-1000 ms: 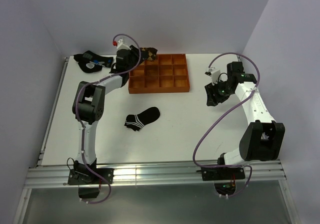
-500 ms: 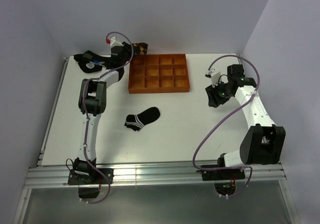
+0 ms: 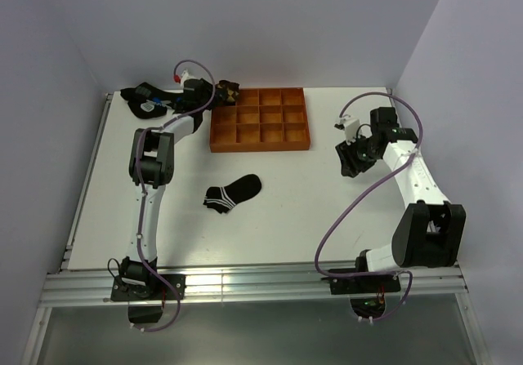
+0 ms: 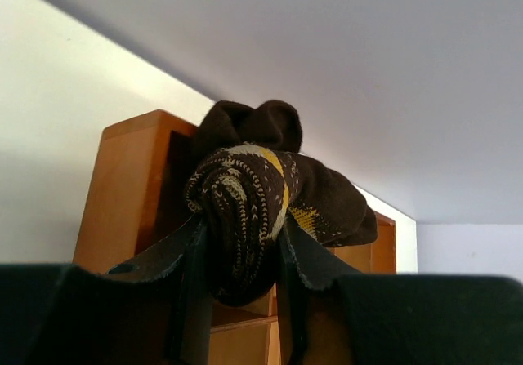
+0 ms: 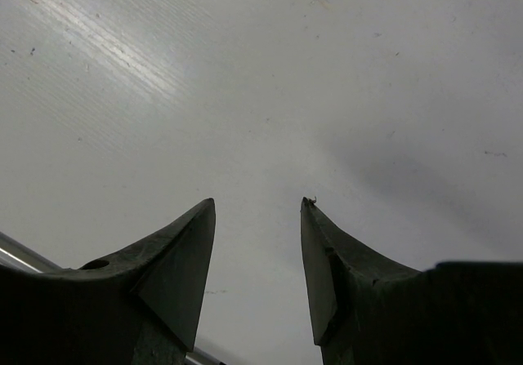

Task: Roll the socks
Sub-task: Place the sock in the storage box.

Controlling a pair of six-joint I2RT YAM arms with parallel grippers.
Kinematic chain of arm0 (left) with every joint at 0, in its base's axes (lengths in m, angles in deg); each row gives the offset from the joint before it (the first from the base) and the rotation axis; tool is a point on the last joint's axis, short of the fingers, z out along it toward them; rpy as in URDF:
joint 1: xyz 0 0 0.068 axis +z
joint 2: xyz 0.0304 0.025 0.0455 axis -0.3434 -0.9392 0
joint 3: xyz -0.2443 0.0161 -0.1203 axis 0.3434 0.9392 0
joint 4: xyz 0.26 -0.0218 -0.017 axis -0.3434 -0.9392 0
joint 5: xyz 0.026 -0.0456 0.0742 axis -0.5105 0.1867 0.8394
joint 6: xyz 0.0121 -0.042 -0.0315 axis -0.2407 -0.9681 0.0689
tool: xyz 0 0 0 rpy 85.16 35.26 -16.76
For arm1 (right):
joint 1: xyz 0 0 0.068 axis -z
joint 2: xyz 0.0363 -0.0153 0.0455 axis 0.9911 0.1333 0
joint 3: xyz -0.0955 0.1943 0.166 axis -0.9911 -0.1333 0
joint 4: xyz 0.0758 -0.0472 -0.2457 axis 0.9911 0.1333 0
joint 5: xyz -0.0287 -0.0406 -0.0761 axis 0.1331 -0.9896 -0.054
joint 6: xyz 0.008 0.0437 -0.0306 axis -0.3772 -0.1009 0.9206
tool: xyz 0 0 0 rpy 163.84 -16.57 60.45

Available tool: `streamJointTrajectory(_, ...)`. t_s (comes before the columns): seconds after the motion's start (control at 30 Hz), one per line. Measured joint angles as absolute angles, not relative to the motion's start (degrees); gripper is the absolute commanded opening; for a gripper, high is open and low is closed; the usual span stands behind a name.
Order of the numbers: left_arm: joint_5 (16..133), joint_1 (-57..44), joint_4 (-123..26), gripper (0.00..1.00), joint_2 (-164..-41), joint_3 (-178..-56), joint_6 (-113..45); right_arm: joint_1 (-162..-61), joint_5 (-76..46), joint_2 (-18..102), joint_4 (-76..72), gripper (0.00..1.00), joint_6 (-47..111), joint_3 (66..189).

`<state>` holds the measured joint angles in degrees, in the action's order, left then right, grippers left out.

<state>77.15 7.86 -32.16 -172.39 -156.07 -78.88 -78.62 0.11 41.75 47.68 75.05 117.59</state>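
My left gripper (image 3: pixel 214 92) is shut on the rolled brown-and-black argyle sock (image 3: pixel 226 90) at the back left corner of the orange tray (image 3: pixel 261 142). In the left wrist view the sock roll (image 4: pixel 245 193) sits between my fingers, in front of the tray's corner (image 4: pixel 122 185). The short black ankle sock with white stripes (image 3: pixel 233 193) lies flat on the table, in front of the tray. My right gripper (image 3: pixel 350 162) is open and empty over bare table right of the tray; the right wrist view (image 5: pixel 257 210) shows only table between its jaws.
The orange tray has a grid of compartments. A dark sock bundle with blue and white marks (image 3: pixel 147 100) lies at the back left corner. The table's left edge (image 3: pixel 86 177) has a metal rail. Walls stand close behind and on both sides.
My left gripper, still shut on the argyle sock, has moved slightly left and come down at the tray's back-left corner. The right arm has barely moved.
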Motion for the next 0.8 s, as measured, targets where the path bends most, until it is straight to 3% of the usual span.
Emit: streamJointTrajectory(0.8,85.39,6.83,-68.75,0.00,-176.87,-177.62,-81.15,-78.59,-2.25,45.64,47.35,0.50,77.00,115.36)
